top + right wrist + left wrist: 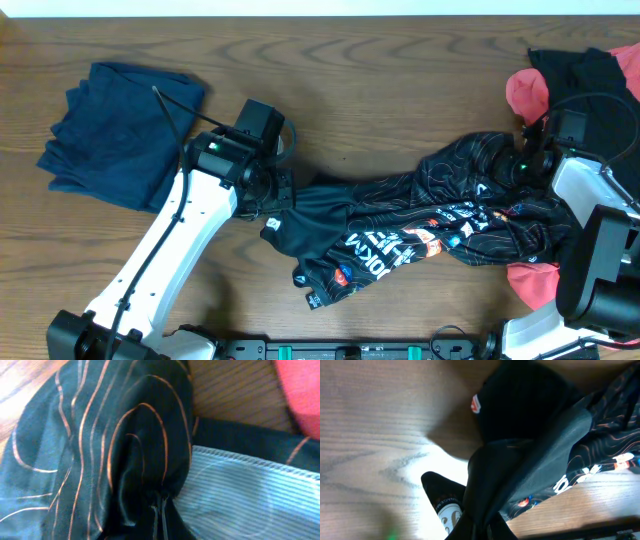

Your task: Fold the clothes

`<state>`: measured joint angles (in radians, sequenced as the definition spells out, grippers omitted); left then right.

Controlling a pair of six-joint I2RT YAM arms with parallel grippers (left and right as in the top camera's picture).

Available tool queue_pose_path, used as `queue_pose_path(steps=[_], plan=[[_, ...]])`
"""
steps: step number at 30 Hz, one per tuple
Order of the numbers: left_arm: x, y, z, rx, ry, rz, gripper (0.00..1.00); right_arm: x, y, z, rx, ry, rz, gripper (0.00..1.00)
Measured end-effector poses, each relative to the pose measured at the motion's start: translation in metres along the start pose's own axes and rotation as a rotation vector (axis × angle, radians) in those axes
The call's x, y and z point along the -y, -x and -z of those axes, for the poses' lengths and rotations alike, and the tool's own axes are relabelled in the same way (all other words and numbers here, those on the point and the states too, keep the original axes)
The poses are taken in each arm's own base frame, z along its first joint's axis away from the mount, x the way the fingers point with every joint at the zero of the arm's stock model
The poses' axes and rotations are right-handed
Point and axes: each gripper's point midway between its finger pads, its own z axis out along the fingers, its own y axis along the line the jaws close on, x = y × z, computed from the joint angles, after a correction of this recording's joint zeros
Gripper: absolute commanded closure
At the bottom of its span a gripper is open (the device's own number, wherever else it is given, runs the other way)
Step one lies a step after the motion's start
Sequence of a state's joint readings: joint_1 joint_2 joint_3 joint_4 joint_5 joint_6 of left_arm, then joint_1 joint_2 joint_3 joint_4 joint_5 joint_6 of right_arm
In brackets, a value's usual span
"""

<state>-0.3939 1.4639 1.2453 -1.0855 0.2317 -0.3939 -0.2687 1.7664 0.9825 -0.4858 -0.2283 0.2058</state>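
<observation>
Overhead view: shows the black jersey, with thin orange contour lines and white and coloured logos, stretched as a long crumpled band across the middle of the tabletop, from the left gripper to the right gripper. Widens toward the near edge left of centre, logos facing up.

Left jaws: together, clamped on a gathered fold at the left end of the garment. Left wrist view: shows the black jersey converging to a tight bunch at the bottom centre, with the dark fingertips showing at the bottom edge, and a small red-and-white badge on the fabric beside bare tabletop.

Right jaws: together, clamped on the far right end of the same garment. Right wrist view: shows the black jersey puckered into a pinch at the bottom centre, next to a pale ribbed inner face edged with a stitched hem.

Elsewhere, overhead: folded navy garment at the far left, well apart from the stretched band; coral-red piece and further black cloth heaped at the far right corner, just beyond the right gripper; second coral-red piece at the near right, just beside the band's edge and partly covered by the right arm
</observation>
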Motion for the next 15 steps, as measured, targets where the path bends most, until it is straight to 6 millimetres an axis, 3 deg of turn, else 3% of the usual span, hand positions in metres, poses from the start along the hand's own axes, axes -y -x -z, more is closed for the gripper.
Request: queue_pose_path(steps=[3,6,8,10,13,15], plan=[[0.001,0.012,0.002,0.043,-0.017,-0.008,0.94,-0.006,0.005,0.012,-0.018,0.014,-0.008,0.99],[-0.007,0.035,0.017,0.109,-0.033,0.023,0.94,-0.02,0.041,0.047,0.052,0.036,0.0,0.99],[-0.013,0.062,0.04,0.203,-0.055,0.058,0.94,-0.031,0.078,0.088,0.152,0.055,0.012,0.99],[-0.021,0.098,0.076,0.345,-0.087,0.093,0.94,-0.046,0.117,0.143,0.29,0.078,0.036,0.99],[-0.03,0.137,0.126,0.525,-0.143,0.123,0.94,-0.064,0.145,0.218,0.438,0.095,0.063,0.99],[-0.034,0.151,0.154,0.601,-0.188,0.133,0.94,-0.072,0.15,0.252,0.496,0.101,0.077,0.99]])
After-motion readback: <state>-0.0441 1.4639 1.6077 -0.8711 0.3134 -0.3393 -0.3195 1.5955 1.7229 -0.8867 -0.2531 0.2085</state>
